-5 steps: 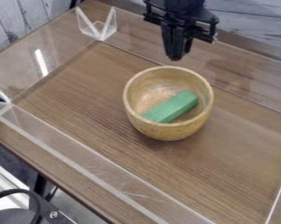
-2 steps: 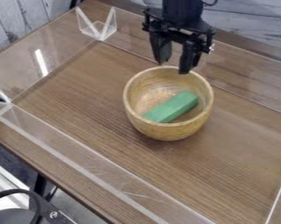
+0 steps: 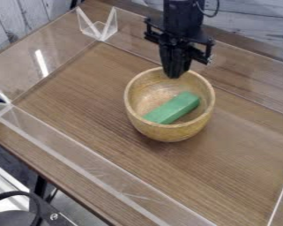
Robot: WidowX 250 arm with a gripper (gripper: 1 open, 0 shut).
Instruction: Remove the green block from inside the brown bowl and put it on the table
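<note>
The green block (image 3: 175, 109) lies slanted inside the brown bowl (image 3: 165, 132), which stands near the middle of the table (image 3: 78, 101). My gripper (image 3: 176, 72) hangs point-down over the bowl's far rim, above and behind the block and not touching it. Its dark fingers have drawn close together with nothing between them. Whether a gap is left between the tips is not clear from this view.
Low clear acrylic walls (image 3: 26, 106) edge the tabletop on all sides. A small clear V-shaped piece (image 3: 99, 25) stands at the back left corner. Bare wood lies left, right and in front of the bowl.
The gripper came down from above the table toward the bowl's far rim. Its fingers spread wide half a second ago and have since narrowed. The block and bowl have not moved.
</note>
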